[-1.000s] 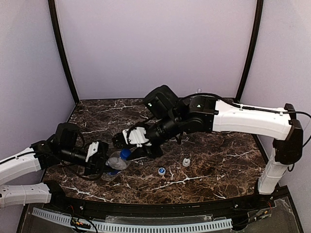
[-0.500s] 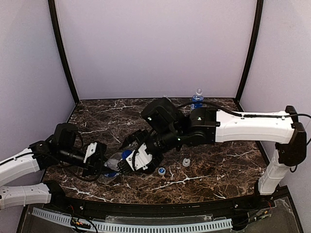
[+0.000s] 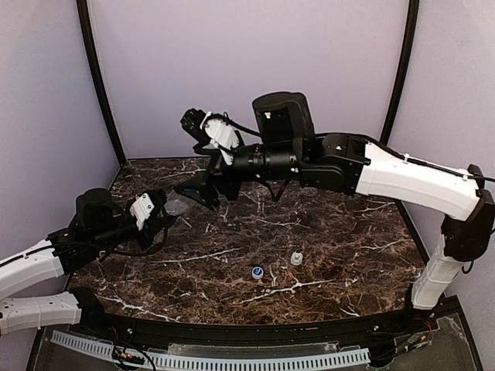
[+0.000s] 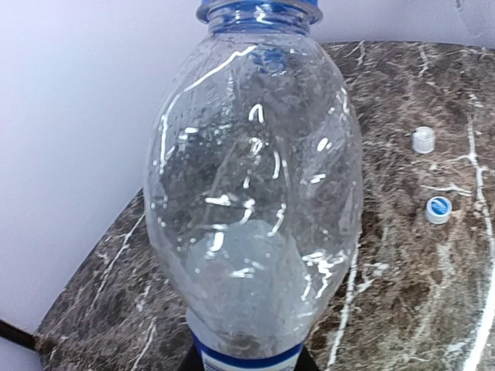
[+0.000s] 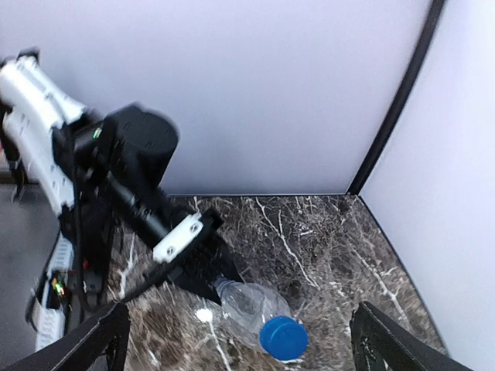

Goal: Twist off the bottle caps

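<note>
My left gripper [image 3: 157,211] is shut on the base end of a clear bottle [image 3: 178,205] and holds it off the table at the left. In the left wrist view the bottle [image 4: 251,193] fills the frame, its label [image 4: 247,360] down by my hidden fingers. In the right wrist view a dark blue cap [image 5: 284,338] sits on the bottle [image 5: 246,303]. My right gripper [image 3: 195,158] hangs open above the bottle, touching nothing; its fingers [image 5: 89,344] stand wide apart. A blue-and-white cap [image 3: 257,272] and a white cap [image 3: 296,258] lie loose on the table.
The dark marble table [image 3: 340,247] is boxed in by lilac walls [image 3: 247,69] with black corner posts [image 3: 100,85]. The right arm [image 3: 387,178] stretches across the back of the table. The two loose caps [image 4: 438,209] lie right of the held bottle.
My right gripper opened and rose up and back, away from the bottle's cap. My left gripper carried the bottle from the front of the table toward the back left.
</note>
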Controlling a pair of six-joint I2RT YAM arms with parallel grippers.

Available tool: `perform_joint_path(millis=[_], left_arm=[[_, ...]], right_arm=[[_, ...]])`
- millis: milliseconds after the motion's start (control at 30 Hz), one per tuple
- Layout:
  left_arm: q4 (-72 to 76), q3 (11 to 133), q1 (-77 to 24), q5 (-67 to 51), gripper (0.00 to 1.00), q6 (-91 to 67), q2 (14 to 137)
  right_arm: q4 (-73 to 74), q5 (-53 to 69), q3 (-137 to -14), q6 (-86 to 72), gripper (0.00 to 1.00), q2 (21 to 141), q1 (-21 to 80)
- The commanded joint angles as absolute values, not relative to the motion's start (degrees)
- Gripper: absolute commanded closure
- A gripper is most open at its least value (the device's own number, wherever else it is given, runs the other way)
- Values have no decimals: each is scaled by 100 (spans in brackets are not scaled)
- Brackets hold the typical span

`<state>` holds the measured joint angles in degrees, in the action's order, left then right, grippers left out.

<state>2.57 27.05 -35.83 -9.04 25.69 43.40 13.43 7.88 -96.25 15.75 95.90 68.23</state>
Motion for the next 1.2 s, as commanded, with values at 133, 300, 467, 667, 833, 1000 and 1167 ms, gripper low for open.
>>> perform_joint_path(millis=[133,300,467,667,833,1000,1167], left_arm=[[1042,2409,-3550,653,89,2981,4361],[1055,2377,-3551,581,89,2974,4338],[1048,2380,-3551,523,89,2975,4355],[1037,2365,-3551,418,89,2942,4355],[1072,2338,-3546,325,89,2935,4363],[1071,2336,-3551,291,89,2957,4353],[605,2416,-3551,-871,89,3000,4283]], right_arm=[[2746,-668,-11367,-1522,1,10843,6785],[2868,-160,-11680,-1654,2,11217,6471],[2890,255,-12113,-1853,2,11668,6332],[2757,432,-12091,-1835,21,11742,6244],[2603,749,-11946,-1874,56,11708,6189],[2585,1192,-11880,-1796,84,11746,6161],[2684,2637,-11656,-279,100,11512,6203]])
